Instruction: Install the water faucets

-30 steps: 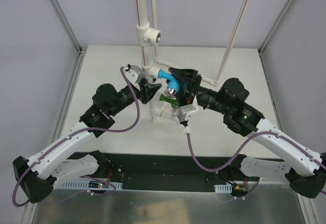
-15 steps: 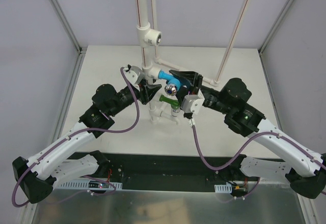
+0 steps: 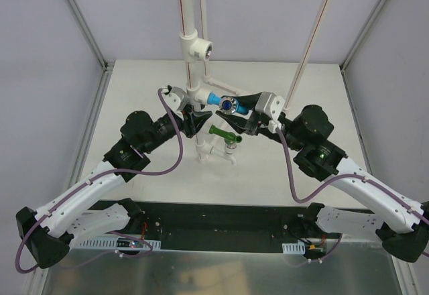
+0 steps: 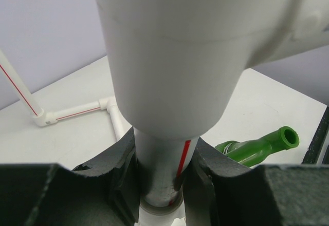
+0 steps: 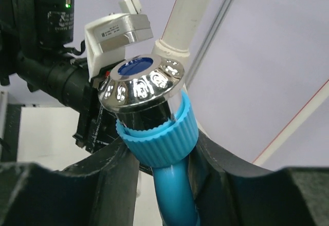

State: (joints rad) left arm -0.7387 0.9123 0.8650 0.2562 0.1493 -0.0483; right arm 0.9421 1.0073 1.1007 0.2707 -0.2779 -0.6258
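The light blue faucet (image 3: 218, 99) sticks out sideways from a white tee (image 3: 198, 95) on the upright pipe stand, its silver round top (image 3: 230, 105) facing up. My right gripper (image 3: 240, 111) is shut on it. In the right wrist view the fingers (image 5: 105, 182) press the ribbed blue collar (image 5: 159, 138) below the silver top (image 5: 141, 79). The dark green faucet (image 3: 224, 134) sits lower on the stand, spout pointing left; it also shows free in the left wrist view (image 4: 262, 146). My left gripper (image 3: 195, 123) is shut on the white pipe (image 4: 162, 169) just under the tee (image 4: 180, 56).
The pipe stand rises to a second tee (image 3: 198, 45) at the back. A thin red-striped pipe (image 3: 312, 33) leans at the back right. A white elbow pipe (image 4: 77, 113) lies on the table beyond the stand. Enclosure walls close in on both sides.
My right gripper has closed on the blue faucet and rolled over with it, so the silver top has swung from the near side to face up. The left arm is unchanged.
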